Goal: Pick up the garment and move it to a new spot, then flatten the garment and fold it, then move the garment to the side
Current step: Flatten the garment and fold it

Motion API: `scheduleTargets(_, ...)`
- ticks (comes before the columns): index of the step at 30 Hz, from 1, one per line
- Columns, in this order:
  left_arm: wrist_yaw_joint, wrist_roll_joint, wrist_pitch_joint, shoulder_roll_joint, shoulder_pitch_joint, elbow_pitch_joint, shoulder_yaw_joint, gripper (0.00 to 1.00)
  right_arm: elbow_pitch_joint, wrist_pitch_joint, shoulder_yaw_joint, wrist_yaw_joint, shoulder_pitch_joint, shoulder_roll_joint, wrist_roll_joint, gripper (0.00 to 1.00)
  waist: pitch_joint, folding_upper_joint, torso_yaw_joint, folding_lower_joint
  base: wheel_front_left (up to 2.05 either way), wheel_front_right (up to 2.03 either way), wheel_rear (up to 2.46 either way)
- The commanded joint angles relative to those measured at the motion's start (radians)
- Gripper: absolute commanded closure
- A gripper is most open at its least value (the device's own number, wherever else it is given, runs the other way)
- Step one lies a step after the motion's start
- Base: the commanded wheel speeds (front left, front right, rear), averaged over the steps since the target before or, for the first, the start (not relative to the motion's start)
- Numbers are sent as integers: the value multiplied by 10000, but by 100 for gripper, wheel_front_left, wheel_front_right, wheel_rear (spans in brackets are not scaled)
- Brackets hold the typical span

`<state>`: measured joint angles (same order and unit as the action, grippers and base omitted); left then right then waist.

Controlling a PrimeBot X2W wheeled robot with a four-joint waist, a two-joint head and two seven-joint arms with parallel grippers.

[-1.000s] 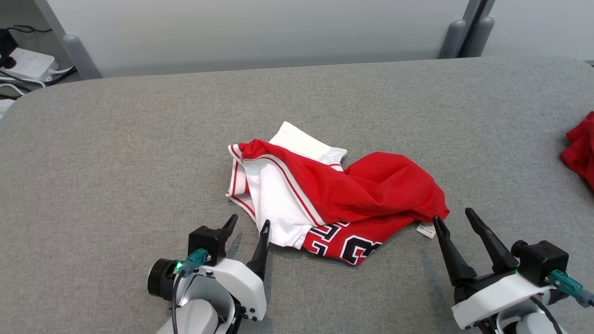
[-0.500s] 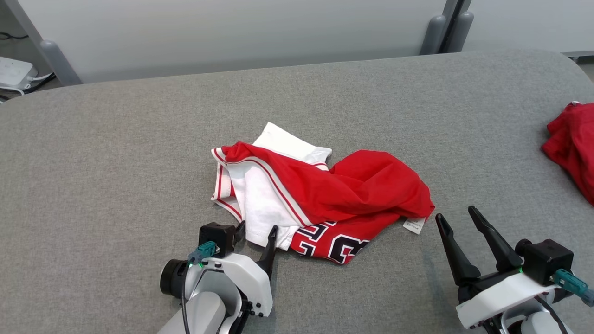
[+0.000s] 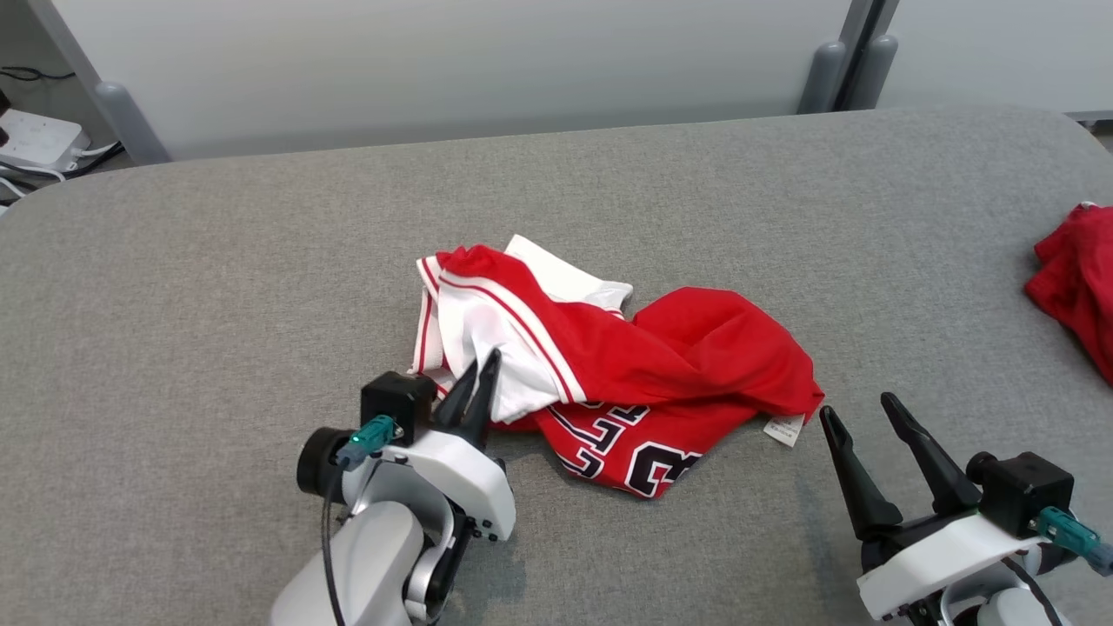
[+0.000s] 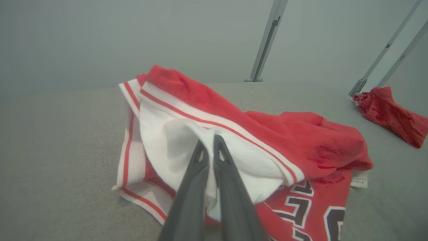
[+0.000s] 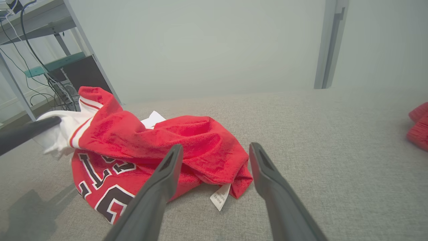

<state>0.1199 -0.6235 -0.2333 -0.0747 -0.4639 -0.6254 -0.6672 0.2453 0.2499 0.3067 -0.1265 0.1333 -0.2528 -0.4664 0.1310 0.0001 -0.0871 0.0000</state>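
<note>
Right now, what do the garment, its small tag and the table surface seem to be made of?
The garment: soft matte knit fabric, probably cotton-like; it lies in limp folds. The tag: thin white printed textile or paper; unclear. The table surface: grey woven upholstery-like cloth, matte, with visible grain.

Grey table (image 3: 217, 278), red cloth (image 3: 1074, 287), power strip (image 3: 39, 139)

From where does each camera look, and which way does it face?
Head view: on the head, facing down at the garment on the grey table; left gripper and right gripper show.
Left wrist view: on that wrist, facing along its shut fingers into the garment's white side.
Right wrist view: on that wrist, facing past its open fingers at the red side.
Shared: all see the garment.
</note>
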Motion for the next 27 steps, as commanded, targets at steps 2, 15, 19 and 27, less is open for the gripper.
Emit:
scheduleTargets(2, 379, 151, -176, -570, -365, 1050, 578, 100, 38, 118, 267, -42, 25, -96, -147, 0, -52, -1, 133, 0, 0, 0, 0)
scheduleTargets(15, 1618, 117, 704, -2219, 681, 4131, 1313, 100, 2202, 117, 1038, -42, 854, 120, -887, 0, 173, -1, 546, 0, 0, 0, 0)
scheduleTargets(19, 1884, 215, 805, -2326, 807, 4574, 1308, 100, 2959, 117, 1119, -42, 1395, 177, -933, 0, 327, -1, 638, 0, 0, 0, 0)
scheduleTargets(27, 2070, 279, 983, -2488, 941, 5030, 1254, 100, 4101, 117, 1351, -42, 2058, 299, -1061, 0, 437, -1, 835, 0, 0, 0, 0)
